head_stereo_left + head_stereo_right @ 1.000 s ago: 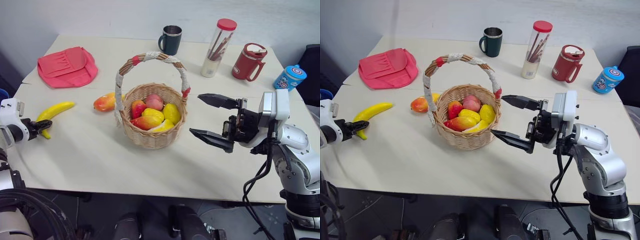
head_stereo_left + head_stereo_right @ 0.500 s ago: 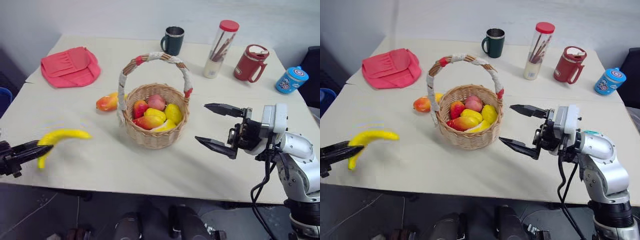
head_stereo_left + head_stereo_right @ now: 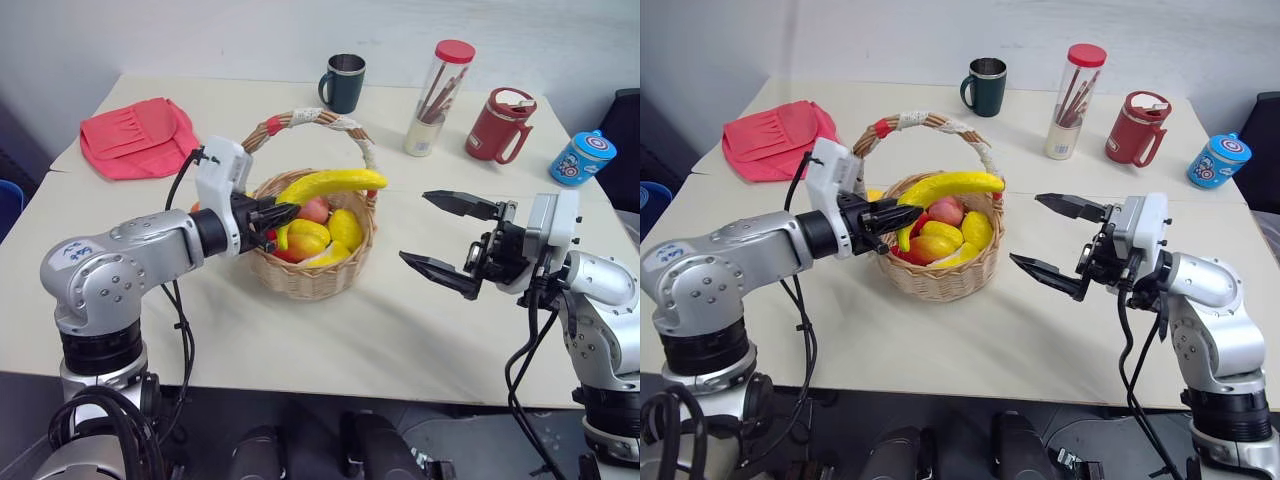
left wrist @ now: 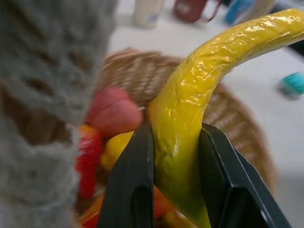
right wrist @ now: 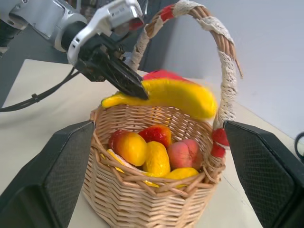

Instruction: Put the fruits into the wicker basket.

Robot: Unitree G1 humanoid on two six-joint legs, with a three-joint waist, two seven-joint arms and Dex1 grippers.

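Now that the left gripper (image 3: 268, 216) has swung in from the desk's left edge, clenched on the long curved yellow toy banana (image 3: 330, 184), that fruit hangs over the round tan wicker basket (image 3: 312, 275) mid-desk, under its cloth-wrapped handle. Release looks next. The right gripper (image 3: 448, 235) waits beside the basket, jaws spread and empty. An orange-red toy mango (image 3: 873, 195) lies just left of the basket, mostly hidden.
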